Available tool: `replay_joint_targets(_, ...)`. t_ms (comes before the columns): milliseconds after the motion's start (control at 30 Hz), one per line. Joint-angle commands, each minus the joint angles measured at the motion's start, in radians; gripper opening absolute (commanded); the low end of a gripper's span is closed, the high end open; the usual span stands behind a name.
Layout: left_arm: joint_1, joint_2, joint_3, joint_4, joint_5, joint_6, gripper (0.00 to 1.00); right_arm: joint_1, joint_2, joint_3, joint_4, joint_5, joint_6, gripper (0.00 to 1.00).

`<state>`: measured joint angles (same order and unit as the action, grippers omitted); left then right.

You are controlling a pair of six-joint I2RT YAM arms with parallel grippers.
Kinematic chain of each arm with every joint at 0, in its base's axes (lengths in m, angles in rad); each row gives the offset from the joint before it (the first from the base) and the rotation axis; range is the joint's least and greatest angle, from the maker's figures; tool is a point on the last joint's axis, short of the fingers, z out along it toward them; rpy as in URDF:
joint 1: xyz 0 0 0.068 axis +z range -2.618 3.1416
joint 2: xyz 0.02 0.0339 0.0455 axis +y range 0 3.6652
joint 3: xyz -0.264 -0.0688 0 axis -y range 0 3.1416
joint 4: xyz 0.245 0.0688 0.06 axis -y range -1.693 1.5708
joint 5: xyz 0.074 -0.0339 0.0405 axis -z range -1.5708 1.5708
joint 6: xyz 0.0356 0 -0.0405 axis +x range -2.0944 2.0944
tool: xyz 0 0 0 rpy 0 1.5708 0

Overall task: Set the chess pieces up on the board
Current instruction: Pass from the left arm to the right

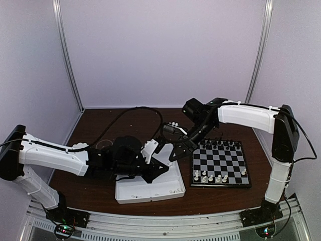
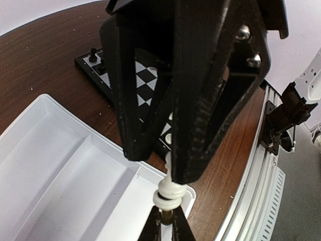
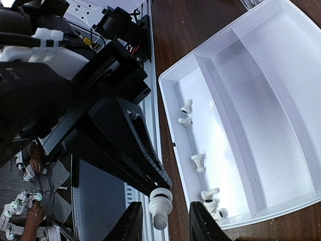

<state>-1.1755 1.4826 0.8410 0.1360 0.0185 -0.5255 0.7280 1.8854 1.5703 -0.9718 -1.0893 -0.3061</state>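
Pinching a white chess piece (image 2: 170, 193) by its lower end with the left hand (image 2: 170, 173), jaws shut on it, at lower centre of the left wrist view. Showing there only the ringed white middle of that piece: top buried between the black fingers, foot hidden by two dark fingertips (image 2: 149, 228) rising from the bottom edge. Straddling the same piece with the right hand (image 3: 166, 216) at bottom centre of the right wrist view, jaws part open, a gap visible on either side, nothing gripped. Cannot tell from the left wrist view whether the right hand's tips touch the top. Hard to separate the two hands in the top view, merged into one black mass over the upper right part of the white tray (image 1: 150, 193), just left of the board (image 1: 220, 161). Finding the board flat on the brown tabletop (image 1: 100, 125), right of centre, with black chess pieces (image 1: 220, 145) lining its upper row and a few white chessmen (image 1: 210, 177) along its lower row, too small to name. Mostly blocked by fingers in the left wrist view, only a corner with two black pieces clear at upper left. Counting about six loose white pieces (image 3: 197, 163) in the tray's leftmost compartment in the right wrist view, the lowest crowded against a finger and hard to tell apart.
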Motion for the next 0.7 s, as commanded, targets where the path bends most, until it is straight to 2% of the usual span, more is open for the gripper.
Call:
replay_joint_targets(0,-0.006,-0.028,0.002,0.042,-0.034,0.002,0.02,0.007,-0.002,0.003,0.004,0.009,0.006,0.32)
replay_joint_targets(100,-0.007,-0.032,-0.001,0.043,-0.046,0.002,0.02,0.008,0.004,0.004,0.002,0.002,0.007,0.23)
replay_joint_targets(400,-0.006,-0.022,-0.007,0.045,-0.052,-0.007,0.02,0.018,0.0,-0.01,0.008,0.013,0.007,0.22)
replay_joint_targets(667,-0.007,0.0,-0.004,0.045,-0.048,-0.008,0.02,0.008,-0.05,-0.009,-0.019,0.08,-0.031,0.11)
